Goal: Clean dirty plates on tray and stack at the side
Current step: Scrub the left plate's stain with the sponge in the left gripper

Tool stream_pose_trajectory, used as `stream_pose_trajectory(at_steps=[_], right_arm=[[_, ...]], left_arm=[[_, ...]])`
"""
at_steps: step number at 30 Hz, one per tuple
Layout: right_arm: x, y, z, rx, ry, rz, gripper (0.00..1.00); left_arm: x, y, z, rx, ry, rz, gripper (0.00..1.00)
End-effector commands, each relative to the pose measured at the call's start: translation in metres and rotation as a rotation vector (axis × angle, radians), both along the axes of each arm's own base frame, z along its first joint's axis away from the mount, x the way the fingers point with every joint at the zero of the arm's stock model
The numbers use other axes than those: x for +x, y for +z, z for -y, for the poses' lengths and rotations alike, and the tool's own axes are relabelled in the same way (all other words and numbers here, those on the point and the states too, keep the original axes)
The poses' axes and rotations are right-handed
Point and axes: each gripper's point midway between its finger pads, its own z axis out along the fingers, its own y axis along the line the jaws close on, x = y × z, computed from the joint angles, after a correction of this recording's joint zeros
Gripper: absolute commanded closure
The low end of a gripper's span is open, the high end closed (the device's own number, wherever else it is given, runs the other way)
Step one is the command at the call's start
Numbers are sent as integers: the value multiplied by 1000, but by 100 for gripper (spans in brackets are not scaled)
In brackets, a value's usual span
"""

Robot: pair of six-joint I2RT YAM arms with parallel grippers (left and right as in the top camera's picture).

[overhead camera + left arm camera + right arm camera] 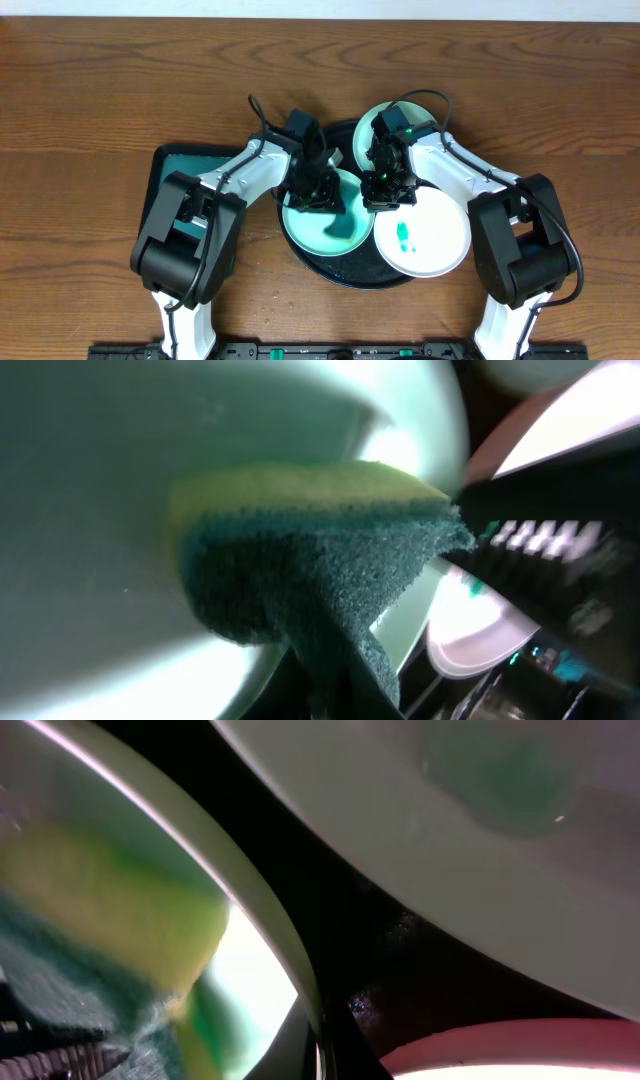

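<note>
On the black round tray [352, 281] lie a mint-green plate [322, 236] at front left, a white plate [430, 240] with a teal smear at front right, and a second mint-green plate [414, 108] at the back. My left gripper [312, 195] is shut on a yellow-and-green sponge [320, 550] pressed on the front mint-green plate's face [100, 510]. My right gripper [385, 195] is at that plate's right rim [270, 940] and looks shut on it. The sponge shows blurred in the right wrist view [110, 890].
A teal rectangular tray [172, 168] lies to the left, partly under my left arm. Bare wooden table [90, 90] surrounds the trays. The black tray floor [420, 950] shows between the plates.
</note>
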Motion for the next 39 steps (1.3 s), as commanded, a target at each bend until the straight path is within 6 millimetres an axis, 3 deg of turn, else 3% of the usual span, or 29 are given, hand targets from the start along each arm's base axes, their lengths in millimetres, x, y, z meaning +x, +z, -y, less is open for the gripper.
stream_pose_trajectory(at_steps=[1, 4, 7, 10, 13, 17, 21, 30, 34, 39], right_arm=[[-7, -19, 32, -144, -36, -33, 99], [-7, -19, 32, -143, -36, -32, 99], [-7, -19, 32, -143, -36, -32, 99], [-7, -19, 32, -143, -36, -33, 99], [-7, -19, 32, -144, -36, -32, 99], [-6, -19, 32, -142, -35, -29, 99], [-4, -19, 31, -139, -33, -22, 99], [-5, -19, 31, -139, -32, -23, 99], [-4, -19, 31, -138, -33, -21, 99], [-4, -19, 31, -137, -33, -19, 99]], left_arm=[[12, -4, 9, -21, 105, -45, 93], [33, -1, 16, -40, 178, -2, 93], [52, -12, 4, 58, 248, 73, 93], [57, -35, -34, 296, 309, 129, 93], [49, -51, -85, 570, 309, 160, 92], [35, -53, -129, 794, 257, 170, 93], [22, -50, -155, 928, 226, 147, 93], [-11, -43, -172, 1004, 109, 41, 93], [-24, -37, -155, 892, -17, -12, 93], [-19, -14, -141, 803, -34, 16, 93]])
